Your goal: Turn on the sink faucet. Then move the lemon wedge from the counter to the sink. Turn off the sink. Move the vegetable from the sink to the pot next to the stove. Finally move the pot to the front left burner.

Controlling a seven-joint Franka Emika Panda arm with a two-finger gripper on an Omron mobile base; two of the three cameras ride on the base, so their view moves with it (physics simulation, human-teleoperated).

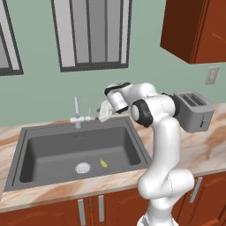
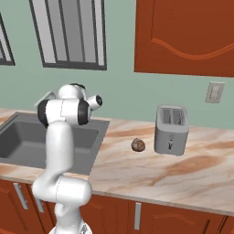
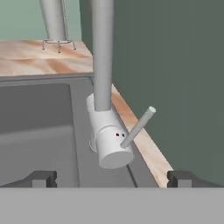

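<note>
Right beside the sink faucet (image 3: 109, 131) hangs the end effector (image 3: 112, 177) (fingers spread wide), lemon wedge (image 1: 103, 163) in sink (image 1: 53, 145)

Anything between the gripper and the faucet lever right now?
No. In the hand view the gripper faces the sink faucet with only bare air and sink rim between; its lever sticks out just above the open fingertips.

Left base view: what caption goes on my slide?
Gripper reaches the sink faucet; lemon wedge lies in the sink.
</note>
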